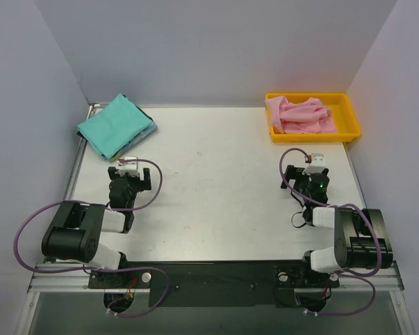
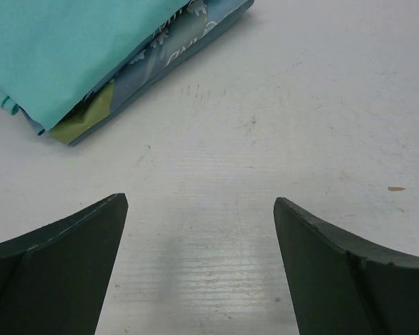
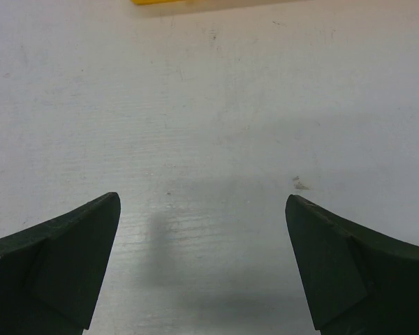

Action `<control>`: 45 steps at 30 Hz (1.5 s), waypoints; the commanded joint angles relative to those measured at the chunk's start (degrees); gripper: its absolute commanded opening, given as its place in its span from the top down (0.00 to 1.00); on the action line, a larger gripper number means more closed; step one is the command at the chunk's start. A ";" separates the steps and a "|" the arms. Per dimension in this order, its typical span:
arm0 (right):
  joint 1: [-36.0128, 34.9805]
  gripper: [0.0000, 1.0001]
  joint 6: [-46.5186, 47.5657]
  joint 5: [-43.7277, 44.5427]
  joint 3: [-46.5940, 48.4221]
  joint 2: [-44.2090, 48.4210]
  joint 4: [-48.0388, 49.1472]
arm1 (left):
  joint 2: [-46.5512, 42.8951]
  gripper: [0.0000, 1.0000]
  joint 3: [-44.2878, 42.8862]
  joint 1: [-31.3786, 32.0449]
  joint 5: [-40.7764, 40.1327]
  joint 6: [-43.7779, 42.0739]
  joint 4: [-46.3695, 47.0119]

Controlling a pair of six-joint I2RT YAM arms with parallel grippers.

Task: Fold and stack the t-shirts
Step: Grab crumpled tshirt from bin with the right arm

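Note:
A folded teal-green t-shirt (image 1: 113,124) lies at the back left of the table on top of a blue t-shirt (image 1: 145,132) of which only the edge shows. Both show in the left wrist view, the teal one (image 2: 70,49) above the blue printed edge (image 2: 174,45). A crumpled light pink t-shirt (image 1: 300,115) lies in the yellow tray (image 1: 349,117) at the back right. My left gripper (image 1: 128,169) is open and empty over bare table, short of the stack (image 2: 199,209). My right gripper (image 1: 314,166) is open and empty in front of the tray (image 3: 202,209).
The white table (image 1: 216,174) is walled on three sides. A strip of the yellow tray's edge (image 3: 181,2) shows at the top of the right wrist view. Both arms are folded back near the front edge.

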State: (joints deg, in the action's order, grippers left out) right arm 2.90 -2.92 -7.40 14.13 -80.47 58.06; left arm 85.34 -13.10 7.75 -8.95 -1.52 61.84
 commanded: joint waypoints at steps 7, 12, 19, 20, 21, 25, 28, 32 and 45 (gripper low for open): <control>-0.35 0.00 0.46 -2.08 9.04 9.35 -19.58 | -4.37 0.03 -1.13 -0.54 5.25 -1.11 1.18; -1.22 0.00 -0.86 -9.21 28.35 13.32 -41.43 | -18.00 0.03 -17.51 -0.37 16.49 -5.94 -34.46; -4.39 0.07 -4.90 -5.87 61.51 -9.57 -65.06 | -14.60 0.03 -38.92 -0.19 17.74 -0.33 -68.40; -4.39 0.09 -5.43 -5.52 67.98 -12.75 -68.40 | -13.98 0.03 -40.41 -0.28 17.91 0.28 -69.65; -4.39 0.11 -6.04 -5.52 70.83 -18.35 -69.65 | -13.97 0.03 -40.51 -0.19 19.39 0.11 -71.41; -4.39 0.16 -7.45 -4.82 86.39 -32.69 -75.37 | -15.20 0.03 -39.20 -0.36 25.28 0.73 -72.74; -4.39 0.19 -7.98 -6.65 95.96 -40.28 -76.61 | -15.21 0.03 -38.49 -0.63 26.35 1.08 -72.04; -4.39 0.25 -8.16 -8.42 105.21 -48.28 -76.35 | -14.24 0.03 -38.31 -1.07 26.09 0.73 -72.47; -3.34 0.99 -10.62 -13.25 109.00 -54.45 -69.14 | -10.55 0.03 -41.47 -1.33 25.65 -3.49 -73.36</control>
State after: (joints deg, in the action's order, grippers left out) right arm -0.86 -12.62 -18.35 120.44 -135.57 -13.52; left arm 73.93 -50.96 6.87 15.90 -3.27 -11.57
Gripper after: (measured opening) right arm 0.119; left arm 0.970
